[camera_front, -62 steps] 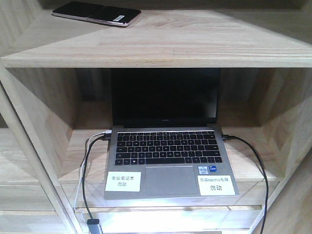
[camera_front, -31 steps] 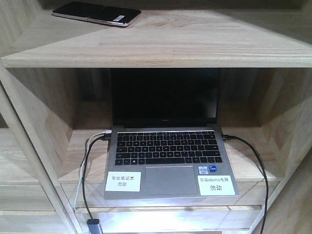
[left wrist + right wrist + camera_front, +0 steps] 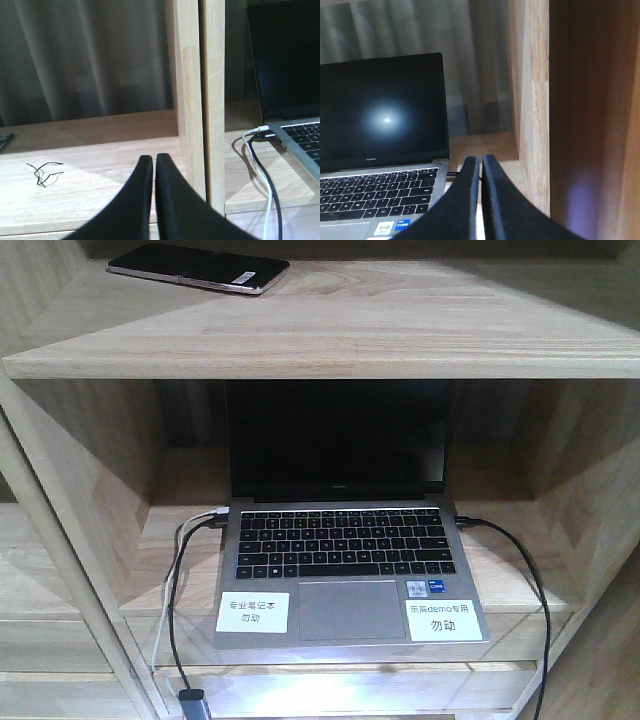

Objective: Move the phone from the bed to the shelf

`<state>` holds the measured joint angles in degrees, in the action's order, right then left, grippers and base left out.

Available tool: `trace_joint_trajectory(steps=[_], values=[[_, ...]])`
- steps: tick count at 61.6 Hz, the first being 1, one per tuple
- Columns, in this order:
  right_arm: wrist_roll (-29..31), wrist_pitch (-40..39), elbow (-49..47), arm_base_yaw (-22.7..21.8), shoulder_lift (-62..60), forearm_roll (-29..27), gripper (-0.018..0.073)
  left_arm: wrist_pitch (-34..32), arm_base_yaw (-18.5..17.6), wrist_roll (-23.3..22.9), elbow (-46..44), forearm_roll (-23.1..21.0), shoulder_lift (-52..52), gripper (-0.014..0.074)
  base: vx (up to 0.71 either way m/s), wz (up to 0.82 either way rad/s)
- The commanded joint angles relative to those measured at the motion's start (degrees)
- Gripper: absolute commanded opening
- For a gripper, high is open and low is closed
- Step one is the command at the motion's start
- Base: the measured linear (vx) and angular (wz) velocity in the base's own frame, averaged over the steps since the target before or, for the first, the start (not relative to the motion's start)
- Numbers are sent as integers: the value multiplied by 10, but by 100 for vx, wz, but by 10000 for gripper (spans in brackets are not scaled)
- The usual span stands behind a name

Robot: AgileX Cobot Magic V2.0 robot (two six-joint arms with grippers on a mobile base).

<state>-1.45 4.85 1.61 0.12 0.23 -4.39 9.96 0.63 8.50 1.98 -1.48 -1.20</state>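
The phone (image 3: 198, 267), a glossy black slab with a pinkish rim and a small white label, lies flat on the upper board of the pale wooden shelf (image 3: 330, 335) at the top left of the front view. Neither gripper touches it. My left gripper (image 3: 153, 161) is shut with nothing in it, in front of a lower board beside an upright post (image 3: 189, 90). My right gripper (image 3: 480, 162) is likewise shut and empty, low at the laptop's right corner. The bed is out of view.
An open grey laptop (image 3: 345, 560) with white stickers fills the middle compartment, with cables (image 3: 178, 600) at both sides. A wooden side wall (image 3: 535, 100) stands close to the right gripper. A thin black wire tangle (image 3: 44, 171) lies on the left board.
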Motion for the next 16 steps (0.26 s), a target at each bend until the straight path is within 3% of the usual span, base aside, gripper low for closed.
trace_joint_trajectory(steps=[1,16], values=[[0,-39,2,-3,7,7,-10,-44,0,-3,-13,-5,-3,1,0,0],[0,-39,2,-3,7,7,-10,-44,0,-3,-13,-5,-3,1,0,0]])
